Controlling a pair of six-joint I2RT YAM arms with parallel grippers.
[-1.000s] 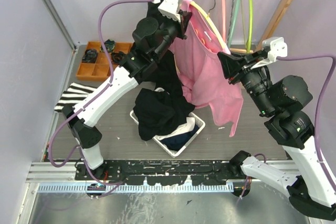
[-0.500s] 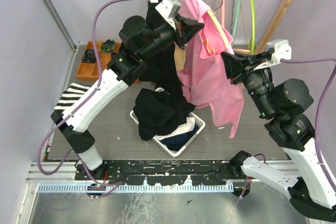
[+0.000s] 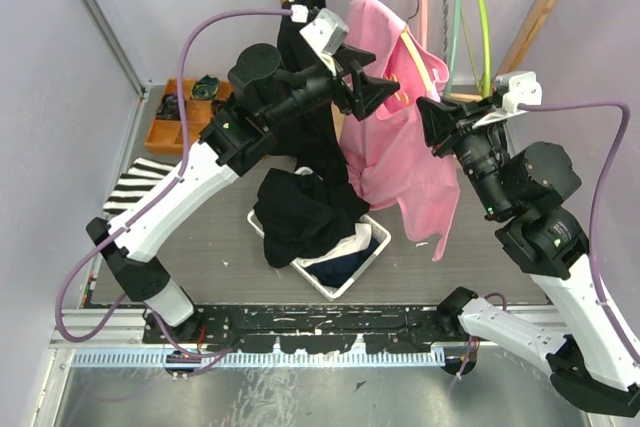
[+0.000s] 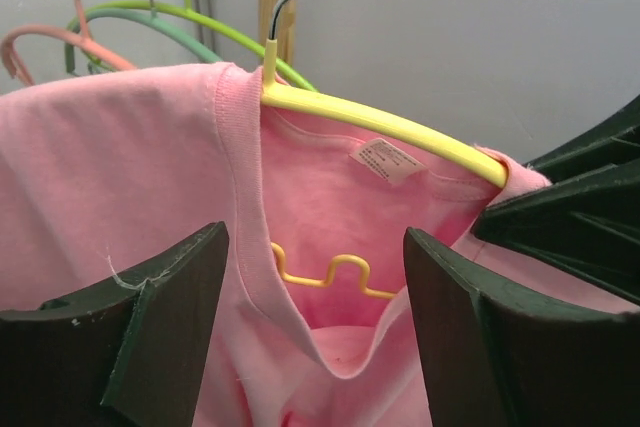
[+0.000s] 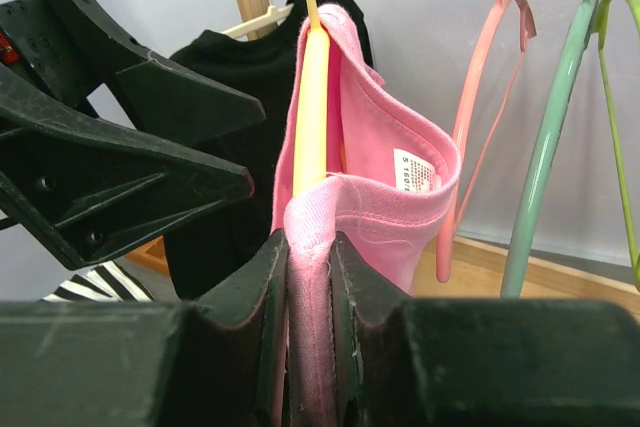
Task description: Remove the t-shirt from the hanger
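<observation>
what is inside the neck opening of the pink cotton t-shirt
A yellow plastic hanger and a white label show; the pink t-shirt covers the hanger's other arm.

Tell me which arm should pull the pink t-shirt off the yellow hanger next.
The right: the right pincer is shut on the pink t-shirt beside the yellow hanger, while the left pincer hangs open, gripping nothing.

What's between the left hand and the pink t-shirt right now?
Nothing visible. The left hand is open, with the t-shirt collar directly ahead of it. The yellow hanger sits inside the neck, and the right hand is clamped on one shoulder edge.
</observation>
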